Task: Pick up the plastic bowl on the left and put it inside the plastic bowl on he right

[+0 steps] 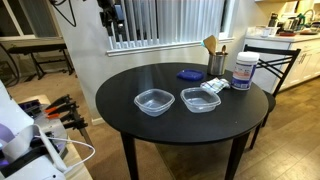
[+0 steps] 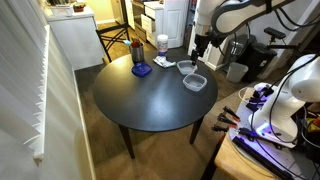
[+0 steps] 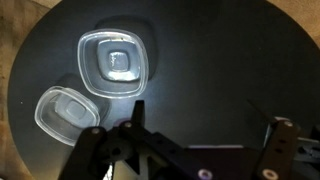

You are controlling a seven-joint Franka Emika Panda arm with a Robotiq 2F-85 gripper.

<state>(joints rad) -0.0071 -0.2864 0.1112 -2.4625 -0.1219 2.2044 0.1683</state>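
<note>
Two clear plastic bowls stand side by side on the round black table [image 1: 150, 130]. In an exterior view one bowl [image 1: 154, 101] is on the left and the other bowl [image 1: 200, 99] on the right. They also show in an exterior view [image 2: 194, 82] [image 2: 187, 67] and in the wrist view [image 3: 115, 62] [image 3: 65, 110]. Both are empty. My gripper [image 3: 205, 125] is open and empty. It hangs well above the table [image 2: 200, 45], apart from both bowls, and shows at the top of an exterior view [image 1: 108, 18].
At the table's far side lie a blue lid [image 1: 188, 74], a holder with a wooden spoon [image 1: 213, 60], a white jar [image 1: 243, 70] and a white cloth [image 1: 212, 87]. A chair [image 1: 275, 60] stands beside the table. Window blinds [image 1: 165, 20] are behind.
</note>
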